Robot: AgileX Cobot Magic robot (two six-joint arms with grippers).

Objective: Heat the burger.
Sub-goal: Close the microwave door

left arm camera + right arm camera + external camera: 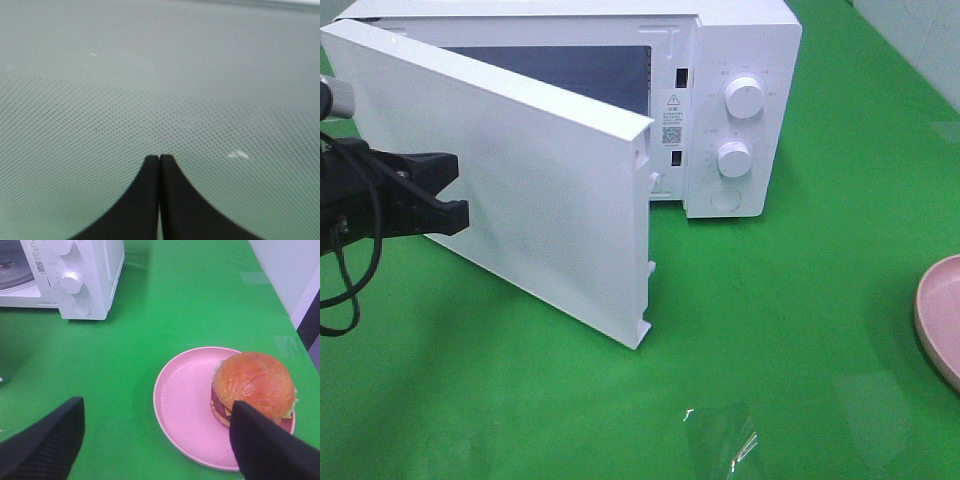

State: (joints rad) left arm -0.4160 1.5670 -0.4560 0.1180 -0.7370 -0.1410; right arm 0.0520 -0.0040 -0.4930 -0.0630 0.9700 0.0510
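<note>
While pressed shut against the open microwave (740, 90) door (520, 170), left gripper (159, 159) grips nothing — right gripper (155, 435) gapes empty above burger (254, 386) on pink plate (185, 405) near the tabletop's right edge.

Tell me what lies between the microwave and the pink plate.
Only bare green table, as the right wrist view shows: nothing sits between the microwave and the pink plate.

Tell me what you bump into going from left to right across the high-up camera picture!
The black left hand → the open white microwave door → the two round knobs on the microwave's front → the pink plate peeking in at the right edge.
</note>
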